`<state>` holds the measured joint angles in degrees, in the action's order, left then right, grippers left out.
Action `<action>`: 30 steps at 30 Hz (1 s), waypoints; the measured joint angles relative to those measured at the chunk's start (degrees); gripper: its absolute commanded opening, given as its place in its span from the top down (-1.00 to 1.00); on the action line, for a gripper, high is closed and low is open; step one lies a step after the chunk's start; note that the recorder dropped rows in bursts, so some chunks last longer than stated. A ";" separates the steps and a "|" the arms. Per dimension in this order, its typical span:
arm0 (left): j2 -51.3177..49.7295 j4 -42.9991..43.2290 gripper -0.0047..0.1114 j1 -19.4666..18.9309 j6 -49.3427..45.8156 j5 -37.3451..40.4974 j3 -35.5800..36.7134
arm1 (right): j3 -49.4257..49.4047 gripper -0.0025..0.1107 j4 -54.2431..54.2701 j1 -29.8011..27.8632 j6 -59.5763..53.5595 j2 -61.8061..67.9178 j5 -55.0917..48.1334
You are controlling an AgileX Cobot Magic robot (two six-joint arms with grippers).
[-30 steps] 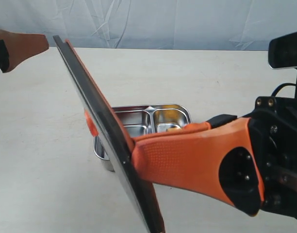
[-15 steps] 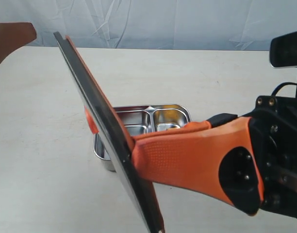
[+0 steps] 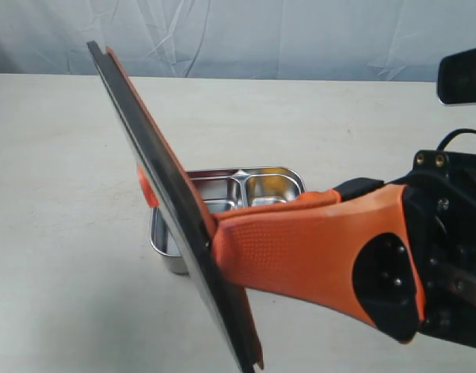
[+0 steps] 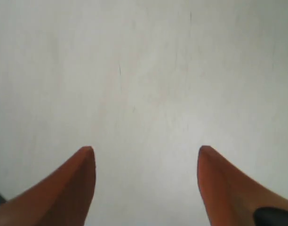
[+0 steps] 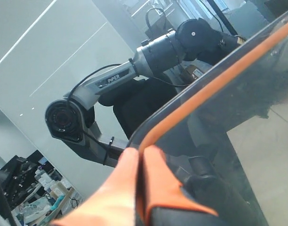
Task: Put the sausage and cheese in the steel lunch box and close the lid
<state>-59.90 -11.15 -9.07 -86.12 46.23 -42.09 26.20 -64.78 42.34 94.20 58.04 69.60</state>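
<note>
— Pale table (image 3: 59,256), white cloth (image 3: 261,35) behind. Where's the lid?
— The exterior view shows the lid (image 3: 162,183) steeply tilted, clamped by the right gripper (image 3: 215,233), in front of the steel lunch box (image 3: 273,185), which sits on the table.
— And the wrist views?
— The right one shows fingers (image 5: 158,174) pinched on its orange-rimmed edge. Only the left one shows the left gripper (image 4: 146,149), spread wide above the table.

Beige tabletop (image 3: 67,194), wrinkled pale backdrop (image 3: 300,39)
</note>
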 measured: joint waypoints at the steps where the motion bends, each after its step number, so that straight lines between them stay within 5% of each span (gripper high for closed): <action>1: 0.00 3.25 -0.11 0.13 -0.12 0.03 0.13 | 0.00 0.97 0.05 0.00 -0.11 0.00 0.00; 10: 0.00 0.09 -0.11 9.21 -0.12 -12.44 0.22 | 0.00 0.97 0.37 0.00 -0.39 0.00 0.00; 19: 0.00 0.26 -0.11 12.30 -0.22 -18.24 0.22 | 0.00 0.97 0.72 0.00 -0.79 0.00 0.00; 30: 1.68 0.69 -0.11 22.64 -0.22 -26.19 0.22 | 0.00 0.97 0.85 0.00 -1.65 0.00 0.00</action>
<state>-58.22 -10.46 13.57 -86.34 20.03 -41.87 26.20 -63.94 42.34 92.55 58.04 69.60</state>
